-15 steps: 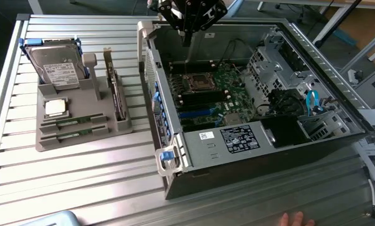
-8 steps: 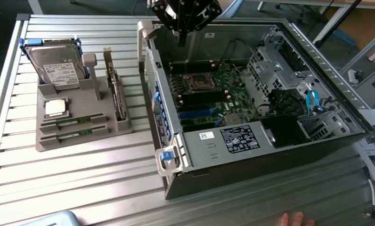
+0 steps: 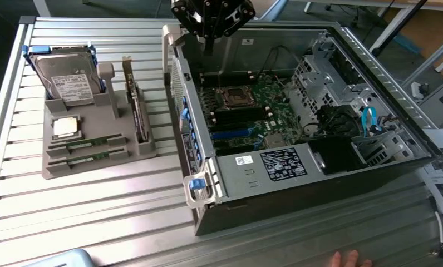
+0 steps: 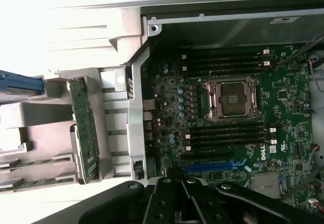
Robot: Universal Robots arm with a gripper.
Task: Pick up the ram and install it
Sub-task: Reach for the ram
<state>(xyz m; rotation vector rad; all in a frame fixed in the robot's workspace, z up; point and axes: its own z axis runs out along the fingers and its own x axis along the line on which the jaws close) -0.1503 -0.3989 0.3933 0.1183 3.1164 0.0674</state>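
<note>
table: ribbed metal | ram in grey rack | computer case open

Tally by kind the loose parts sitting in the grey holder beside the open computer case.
Hard drive: 1
Processor chip: 1
Ram sticks: 2
Expansion card: 1
Total: 5

Your gripper is black all over — angular linkage bars and plates, dotted with small bright screw heads. In the wrist view you see its bars fan out from a central block, faintly glossy — round silver pins at the joints.
</note>
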